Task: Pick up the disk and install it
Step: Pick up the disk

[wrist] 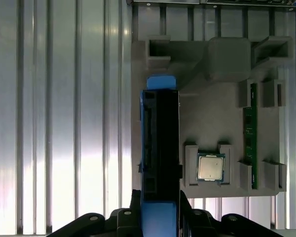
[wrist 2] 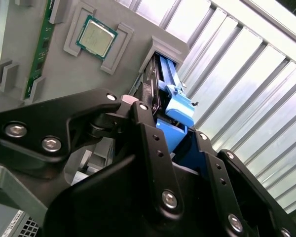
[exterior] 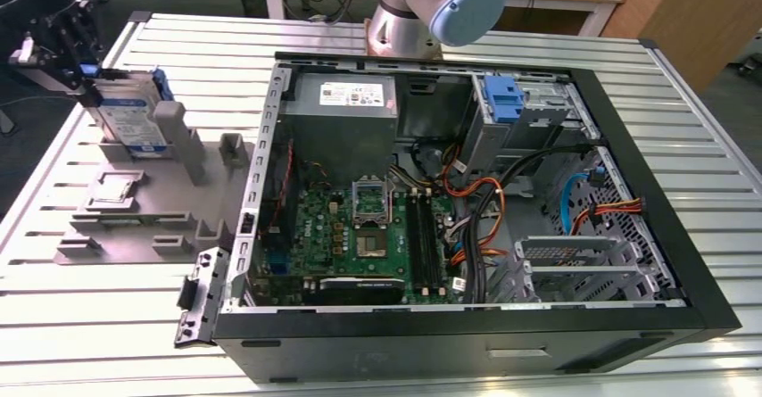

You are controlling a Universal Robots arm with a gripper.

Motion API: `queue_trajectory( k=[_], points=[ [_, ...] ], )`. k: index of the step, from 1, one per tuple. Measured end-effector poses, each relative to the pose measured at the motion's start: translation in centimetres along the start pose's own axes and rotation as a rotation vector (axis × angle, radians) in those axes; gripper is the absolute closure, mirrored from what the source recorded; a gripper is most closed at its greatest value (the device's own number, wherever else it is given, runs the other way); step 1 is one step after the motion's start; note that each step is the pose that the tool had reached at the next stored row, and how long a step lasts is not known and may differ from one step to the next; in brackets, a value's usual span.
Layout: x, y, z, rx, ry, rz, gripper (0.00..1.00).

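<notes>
**At the table's far corner: gripper clamped on the upright disk**

Across the exterior view stretched a slatted metal table (exterior: 191, 36), and most of it was taken up by an open black computer case (exterior: 476, 352) lying on its side. Inside the case sat a grey power-supply box (exterior: 339, 103), a green motherboard (exterior: 357, 236) and a blue bracket (exterior: 506, 103). Behind the case rose the base of the arm (exterior: 423, 9).

Toward the exterior view's left, just beside the case, lay a grey moulded fixture (exterior: 131, 219). At its far end the disk (exterior: 128, 116) stood on edge between the fixture's grey posts, label side facing the camera. Whether it was fully seated in its slot could not be told.

The gripper (exterior: 53, 53) was at the disk's upper end. In the first wrist view the gripper (wrist: 160, 210) straddled the disk (wrist: 160, 138), and its black fingers (wrist: 135, 202) were pressed against both sides of the blue carrier. The second wrist view showed the same pinch, with the gripper (wrist 2: 170, 121) closed around the blue rail of the disk (wrist 2: 175, 106).

Also in the fixture (wrist: 212, 113) were a green memory stick (wrist: 249, 140) held on edge in a slot and, near it, a small square processor chip (wrist: 210, 167) lying flat in its own pocket, well apart from the fingers.
</notes>
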State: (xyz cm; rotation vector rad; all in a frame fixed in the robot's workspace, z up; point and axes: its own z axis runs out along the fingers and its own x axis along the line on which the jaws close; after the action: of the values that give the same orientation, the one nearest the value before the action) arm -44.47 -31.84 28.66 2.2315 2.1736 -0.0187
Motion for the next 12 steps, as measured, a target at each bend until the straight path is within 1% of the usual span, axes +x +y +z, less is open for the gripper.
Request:
queue_trajectory(
  k=[1, 6, 8, 12],
  points=[
    [0.00, 0.00, 0.00, 0.0003, -0.0002, 0.011, 0.63],
    [0.00, 0.00, 0.00, 0.0004, -0.0002, 0.014, 0.63],
    [0.00, 0.00, 0.01, 0.0009, -0.0004, 0.035, 0.63],
    [0.00, 0.00, 0.01, 0.0010, -0.0004, 0.038, 0.63]
  ],
)
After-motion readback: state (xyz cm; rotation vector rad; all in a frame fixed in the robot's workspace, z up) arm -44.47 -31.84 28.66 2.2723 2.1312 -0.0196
